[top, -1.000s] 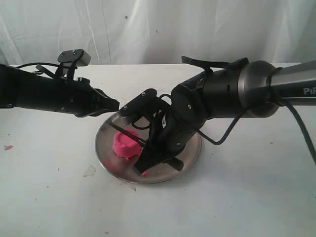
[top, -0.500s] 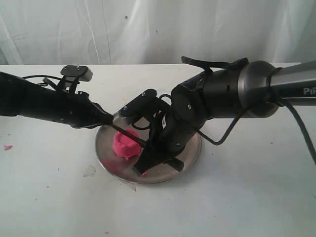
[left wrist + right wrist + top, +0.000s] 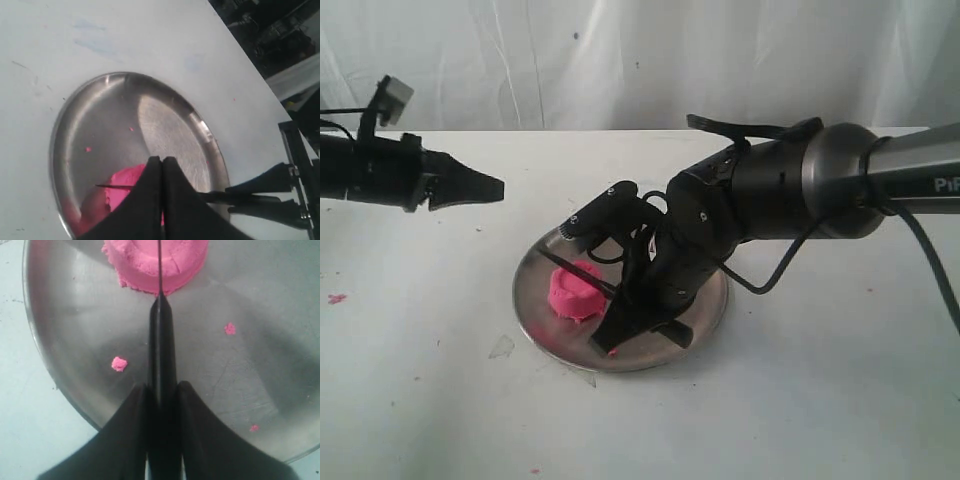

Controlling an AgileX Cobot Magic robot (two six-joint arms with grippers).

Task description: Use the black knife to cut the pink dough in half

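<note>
As the right pincer (image 3: 161, 389) clamps the black knife (image 3: 161, 340), pink dough (image 3: 135, 265) lies ahead.

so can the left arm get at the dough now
Probably yes. The left gripper hangs shut, off the plate on its own side, and the side of the dough facing it is bare. Only the knife in the right gripper crosses its top.

White creased curtain (image 3: 620, 60) across the back, evenly lit. White tabletop (image 3: 840, 400) fills the foreground, lightly scuffed, small pink smudge (image 3: 336, 298) near its left edge. Soft diffuse light.
</note>
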